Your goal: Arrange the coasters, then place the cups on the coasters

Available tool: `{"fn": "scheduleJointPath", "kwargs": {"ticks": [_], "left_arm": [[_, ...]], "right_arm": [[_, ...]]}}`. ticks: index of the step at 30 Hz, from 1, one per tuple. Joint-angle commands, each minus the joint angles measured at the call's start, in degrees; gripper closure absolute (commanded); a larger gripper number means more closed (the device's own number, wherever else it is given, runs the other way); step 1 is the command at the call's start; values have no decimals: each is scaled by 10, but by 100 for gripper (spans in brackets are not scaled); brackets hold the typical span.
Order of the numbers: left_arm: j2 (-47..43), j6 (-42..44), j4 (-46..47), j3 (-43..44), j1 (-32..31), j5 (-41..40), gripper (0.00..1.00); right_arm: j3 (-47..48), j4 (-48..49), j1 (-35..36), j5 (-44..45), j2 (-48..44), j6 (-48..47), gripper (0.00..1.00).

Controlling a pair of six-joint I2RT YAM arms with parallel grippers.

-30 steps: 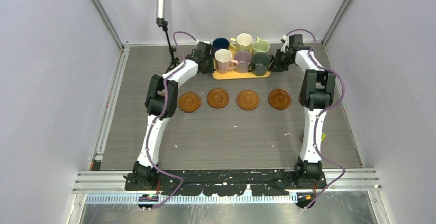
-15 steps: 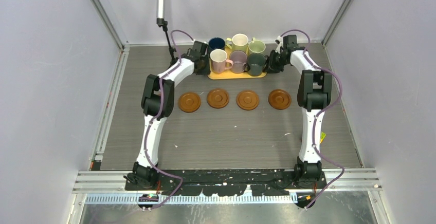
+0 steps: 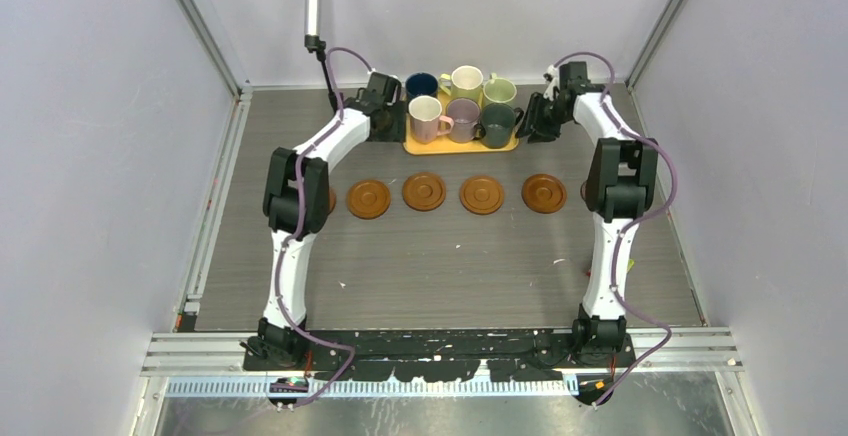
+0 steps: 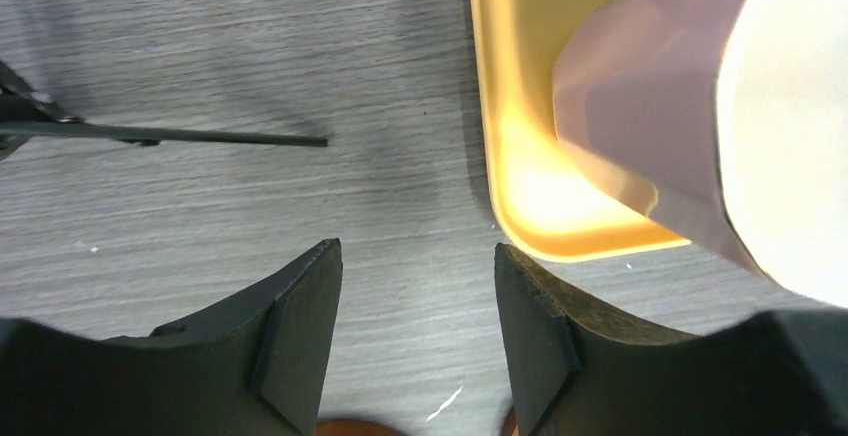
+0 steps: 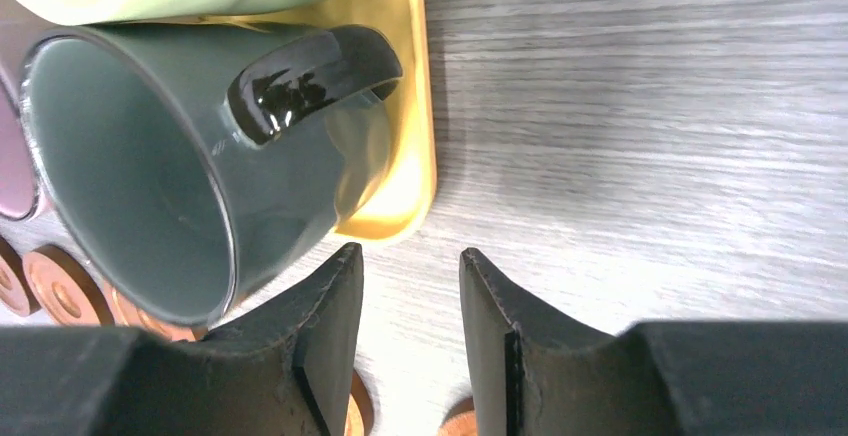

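Observation:
Six cups stand on a yellow-orange tray [image 3: 452, 146] at the back: navy [image 3: 426, 84], pale yellow [image 3: 467, 82], light green [image 3: 500, 90], pink [image 3: 427, 117], mauve [image 3: 464, 119] and dark green [image 3: 497, 125]. In front lies a row of brown coasters [image 3: 424, 192]; both end ones are partly hidden by the arms' elbows. My left gripper [image 3: 389, 122] is open just left of the tray, holding nothing; its wrist view has the tray corner [image 4: 520, 206] and pink cup [image 4: 640, 106]. My right gripper [image 3: 531, 122] is open just right of the tray, beside the dark green cup [image 5: 130, 176].
A black stand [image 3: 327, 81] carrying a silver tube rises at the back left, close behind the left arm; one of its legs [image 4: 170, 136] lies on the table. Metal frame rails and grey walls bound the table on both sides.
Both grippers were shut on the tray's ends and shifted it slightly left. Both have now opened, let go and drawn a little away from it.

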Motion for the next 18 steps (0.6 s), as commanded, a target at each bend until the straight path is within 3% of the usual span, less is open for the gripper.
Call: {"fn": "scheduleJointPath", "kwargs": {"ticks": [1,11,18], "left_arm": [[-67,44,-11,-17,-10,-18,38],[-140,145,-47,-76,-45,26,25],[-248,291,-105,-148,-73,200,19]], "right_arm": [[6,-31,-24,4,-73,-35,52],[16,-108,-51,-21,-132,-204,35],[55,-114,-51,-92,-141,-382,21]]}}
